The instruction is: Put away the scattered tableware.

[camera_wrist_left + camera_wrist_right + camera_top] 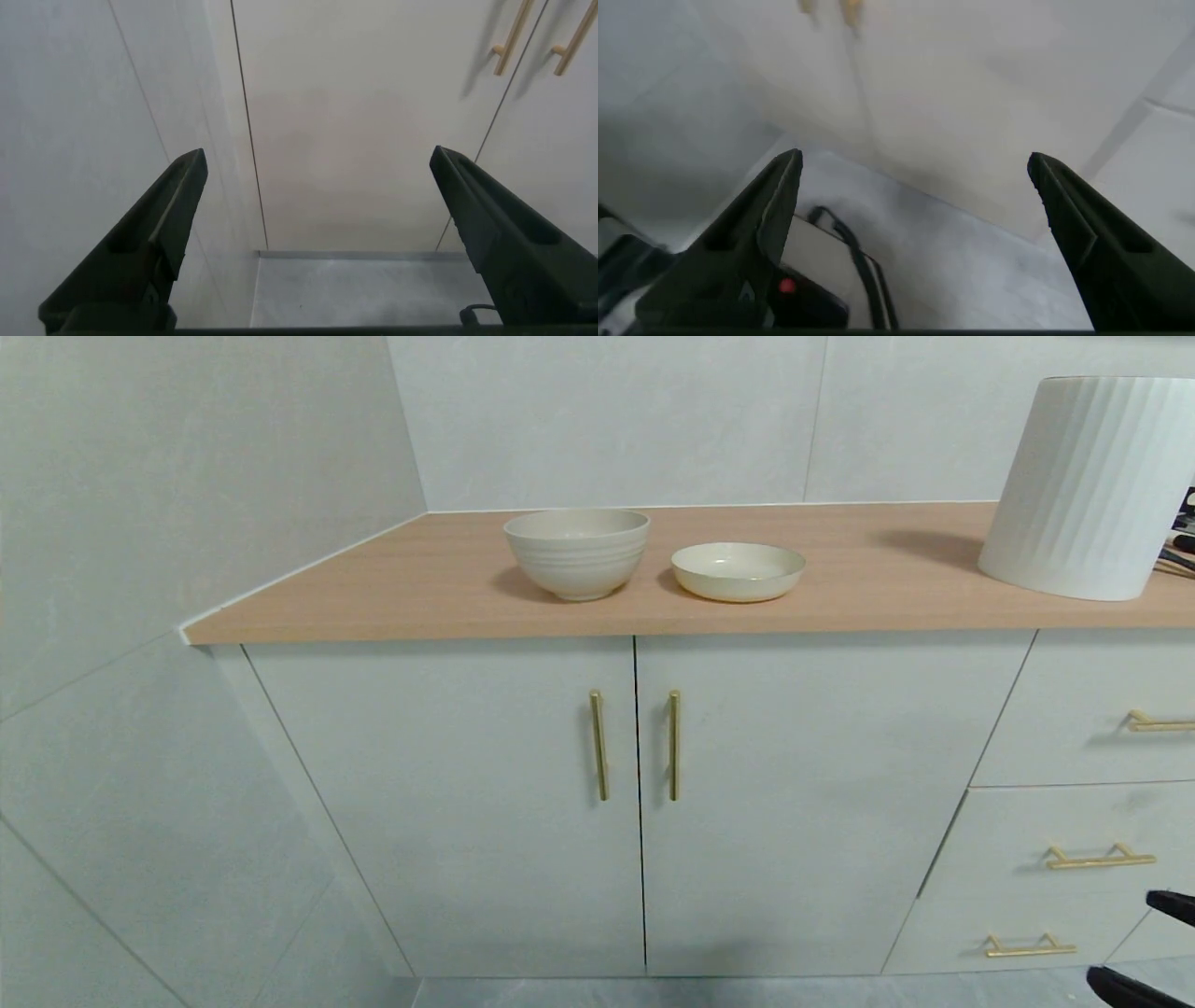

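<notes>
- The left gripper is being held wide open, low in front of the cabinet. Its two dark fingers are being kept well apart, and nothing is being gripped between them.
- The right gripper is likewise being held wide open above the grey floor, and nothing is being gripped by it.
- Two pale cabinet doors are being kept shut beneath the surface. Two upright gold door handles are being shown just beside the seam between them.
- A stack of drawers is being shown to the right of the doors, each fitted with a level gold pull.
- The wooden surface is being met by pale wall tiles at its back and left edges.
- A ribbed cream bowl is being carried upright on the surface, above the left door's inner edge.
- A shallow cream dish is being carried just beside the bowl on its right, apart from it.
- A tall white ribbed container is being carried farther right, well apart from the dish.
- Dark items are being half hidden behind the container, and any print on them is too small to be read.
</notes>
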